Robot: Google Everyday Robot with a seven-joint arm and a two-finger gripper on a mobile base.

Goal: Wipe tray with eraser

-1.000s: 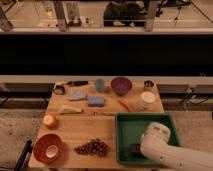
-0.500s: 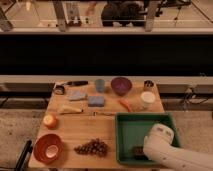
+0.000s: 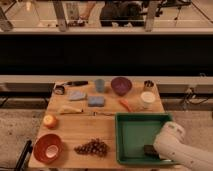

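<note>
While the red bowl [image 3: 47, 148] and grapes [image 3: 92, 147] at lower left of the frame are left untouched on the wooden board [image 3: 75, 126], a shift is noted further right: the eraser [image 3: 148, 149] has been carried rightward along the bottom edge of the tray [image 3: 134, 131] vs. a sec ago. At lower right, the gripper [image 3: 153, 148] is kept low in the tray, claw pressed together, apparently pinching the eraser. A wipe stroke is thus judged underway; upper tray floor prob. still to be covered.
</note>
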